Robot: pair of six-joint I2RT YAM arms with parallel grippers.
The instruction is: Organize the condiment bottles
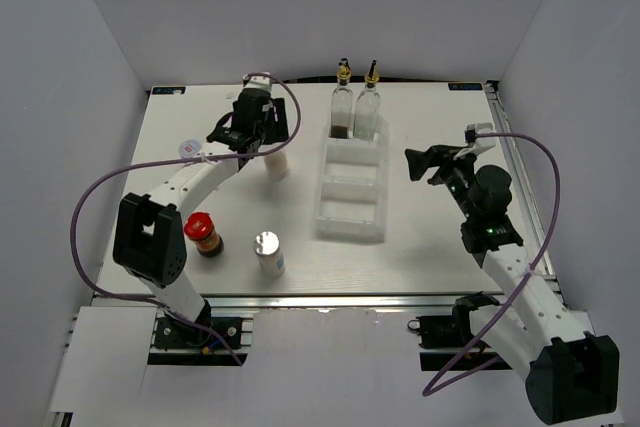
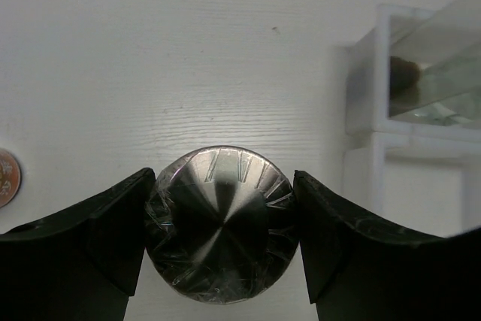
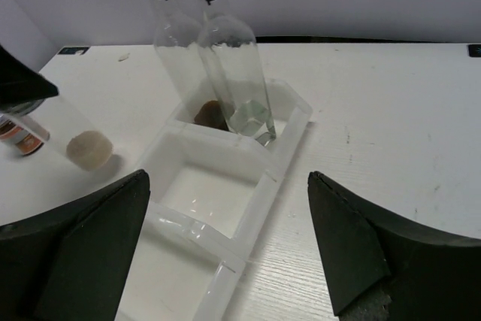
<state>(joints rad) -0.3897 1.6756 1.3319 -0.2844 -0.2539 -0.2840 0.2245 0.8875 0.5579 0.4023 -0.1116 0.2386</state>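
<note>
We find the left gripper (image 2: 222,234) closed to the width of a silver-lidded shaker (image 2: 218,219), with one finger pressed against each side of its top and nothing else held. We cannot tell whether the shaker's base rests on the desk. It is held tilted at the far left part of the desk, just beside the left wall of the white tray (image 1: 350,235). The right gripper (image 1: 428,163) hangs wide open and empty between the tray and the right edge.

Risks, in our judgement:
- The hold is on a smooth round top, so the shaker may slip or swing while lifted.
- A low carry would catch the tray wall.
- A path too close to the far edge could knock the dark-bottomed glass bottle (image 1: 343,112) or the clearer glass bottle (image 1: 368,112).

Containers:
- The tray's far compartment holds both bottles, the second with a little clear liquid.
- The middle and near compartments hold nothing.
- The held shaker shows a pale lump at its base.
- Toward the near edge stand a red-capped brown jar (image 1: 204,234) and a second shaker (image 1: 268,253).
- A small white-lidded jar (image 1: 188,150) sits toward the left edge.
</note>
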